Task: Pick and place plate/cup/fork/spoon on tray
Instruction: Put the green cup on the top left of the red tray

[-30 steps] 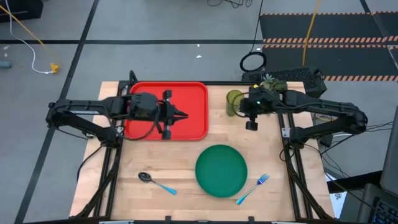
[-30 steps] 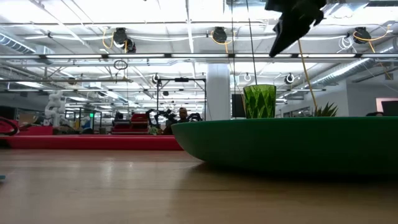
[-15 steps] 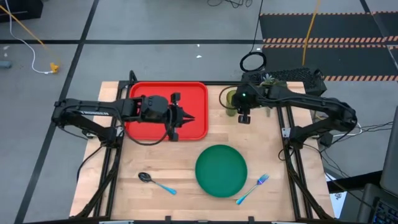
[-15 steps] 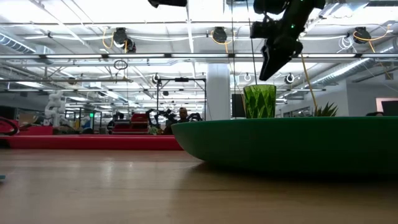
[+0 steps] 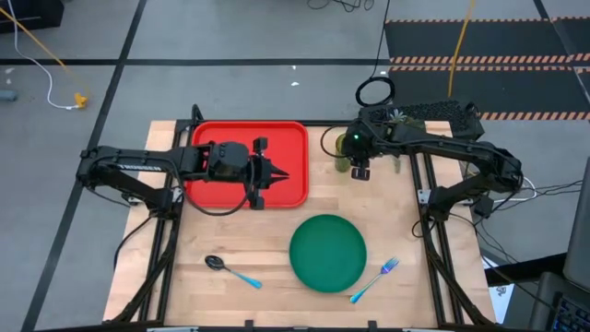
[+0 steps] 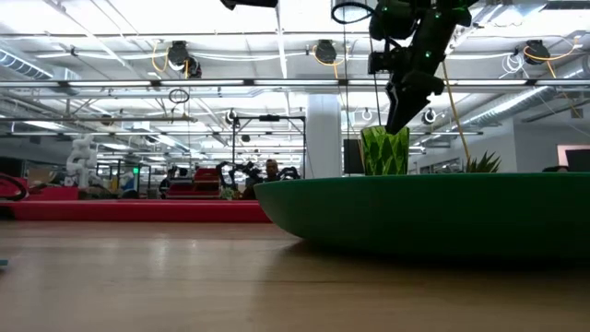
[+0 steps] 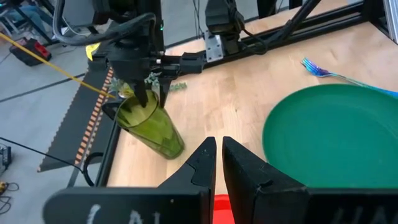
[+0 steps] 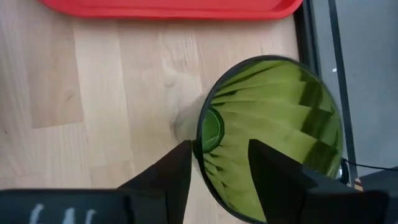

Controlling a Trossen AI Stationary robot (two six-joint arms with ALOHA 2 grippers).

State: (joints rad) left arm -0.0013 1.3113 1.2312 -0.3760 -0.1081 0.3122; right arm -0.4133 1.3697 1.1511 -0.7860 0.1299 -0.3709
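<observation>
Since the earlier frame your right gripper (image 5: pixel 355 166) has descended onto the cup (image 5: pixel 343 152), fingers apart astride its rim. Close next. Your left gripper (image 5: pixel 274 175), nearly together, waits over the tray (image 5: pixel 293 132).

A translucent olive-green ribbed plastic cup (image 8: pixel 273 134), a red rectangular plastic tray (image 5: pixel 293 157), and a round dark green plate (image 5: pixel 328 252) lie on the pale wooden table (image 5: pixel 277 240).

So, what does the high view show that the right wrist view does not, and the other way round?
Only the high view shows the whole table: the plate, the fork, the spoon, and the left gripper, closed, over the tray. Only the right wrist view looks down into the cup and shows the right gripper open, with one finger inside the rim and one outside. Both views share the cup, the right gripper at it, the tray beside it and the wooden tabletop.
</observation>
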